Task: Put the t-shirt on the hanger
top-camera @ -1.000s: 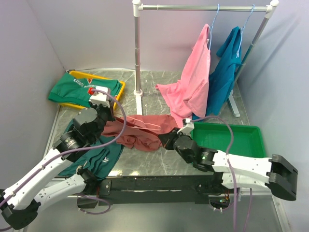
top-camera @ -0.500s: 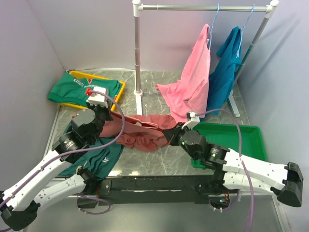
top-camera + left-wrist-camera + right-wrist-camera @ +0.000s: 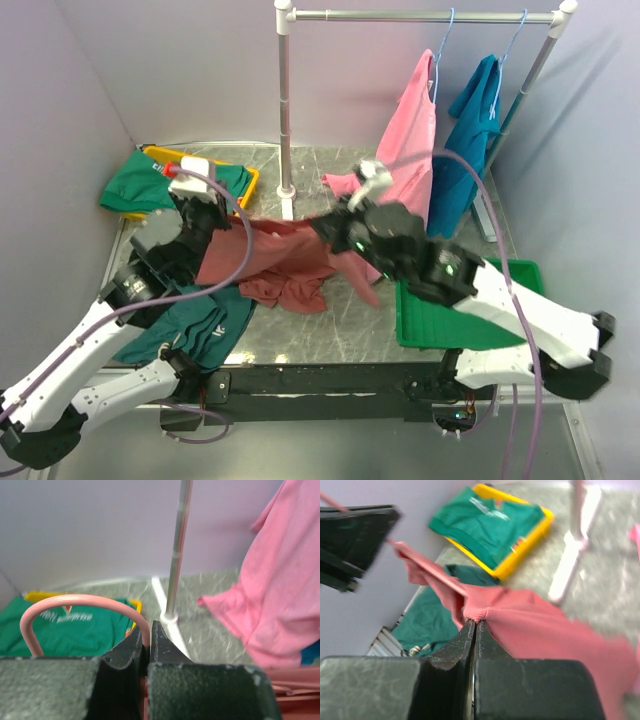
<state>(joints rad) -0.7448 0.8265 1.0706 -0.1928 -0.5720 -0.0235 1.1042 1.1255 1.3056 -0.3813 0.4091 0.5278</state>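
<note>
Up they go: both arms have lifted since a second ago, hauling the dusty brick-red cloth t-shirt (image 3: pixel 285 262) mostly off the grey marble desk (image 3: pixel 345 330), stretched left to right between them. The left gripper (image 3: pixel 149 630) is clamped on the thin salmon-pink wire hanger (image 3: pixel 80 599) just below its hook. The right gripper (image 3: pixel 474 627) pinches a ribbed shirt edge, and the hanger runs toward it from its left, probably inside the cloth, with bare desk below.

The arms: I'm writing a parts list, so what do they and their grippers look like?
The left arm and right arm both have white links, black joints and a loose lilac cable. The left gripper and right gripper each have two dark, tapered fingers.
</note>
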